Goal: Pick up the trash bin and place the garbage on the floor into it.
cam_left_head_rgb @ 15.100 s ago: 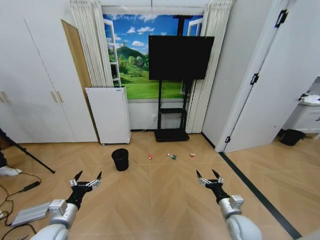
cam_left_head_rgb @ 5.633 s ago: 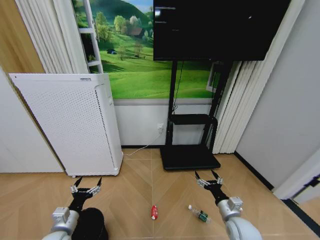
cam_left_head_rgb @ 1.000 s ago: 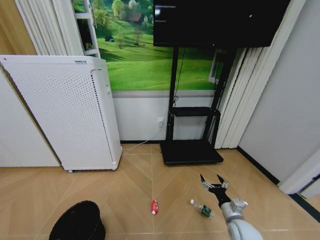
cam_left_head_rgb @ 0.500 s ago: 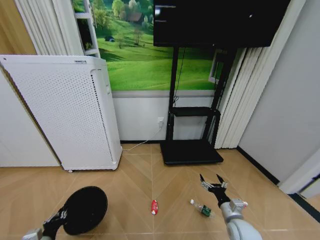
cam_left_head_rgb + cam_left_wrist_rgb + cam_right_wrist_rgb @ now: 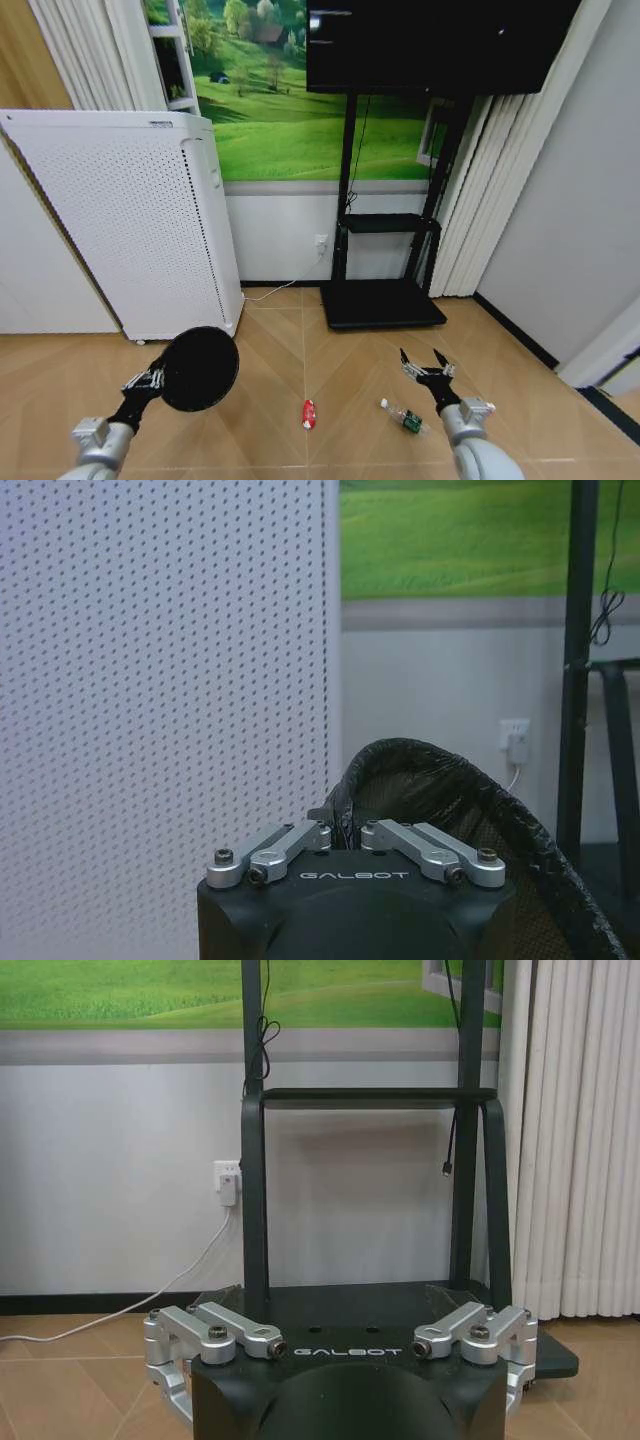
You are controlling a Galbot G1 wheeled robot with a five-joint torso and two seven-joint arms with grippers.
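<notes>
- the left claw (image 5: 152, 379) is pinched shut on the rim of the trash bin (image 5: 199, 369), which hangs lifted off the floor (image 5: 270, 440) just ahead of the claw, its open mouth turned toward the head camera.
- in the left wrist view the fingers (image 5: 290, 838) meet on one narrow bit of the rim (image 5: 345, 798); with so thin a hold the bin could likely swing, twist or slip out if the arm moves sharply.
- the white perforated appliance (image 5: 125, 220) stands close beyond the bin; a wide swing could knock the bin against it.
- the right claw (image 5: 428, 374) hovers spread open and empty; just below it lies the clear bottle (image 5: 404, 417), and the red can (image 5: 309, 414) lies between the two claws.
- the pieces look small and flat on the parquet, so a scoop with the bin may push them away rather than catch them.
- the tv stand base (image 5: 383, 304) sits beyond the right claw, and a bottle that rolls could end up beneath it.
</notes>
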